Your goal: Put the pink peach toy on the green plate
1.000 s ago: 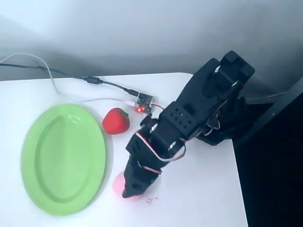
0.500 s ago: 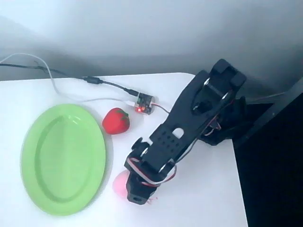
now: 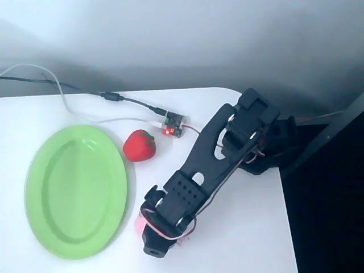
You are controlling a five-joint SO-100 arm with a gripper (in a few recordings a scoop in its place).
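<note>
From the overhead view I can make out just a sliver of the pink peach toy, a pale pink edge showing at the left side of the gripper, which sits right on top of it and hides most of the ball. The toy rests on the white table, directly under my wrist and slightly to the picture-left of the fingertip end. Whether the jaws are parted around it or already pinched on it I cannot tell; the black wrist body covers the fingers from above.

The relation I care about: the peach lies beneath and touching the gripper, and the green plate lies to the picture-left of the gripper, its near rim just beside the toy. The plate's long axis runs roughly top to bottom in the picture, so I meet its broad side. My guess is that once the grasp is secure, a small lift and a short swing left would bring the toy over the plate.

Further out, a red strawberry toy sits up and left of the gripper, near the plate's upper right rim, well clear of the path I'd judge best. Beyond it a small circuit board with a lit red light and its cables lie toward the table's back edge.
</note>
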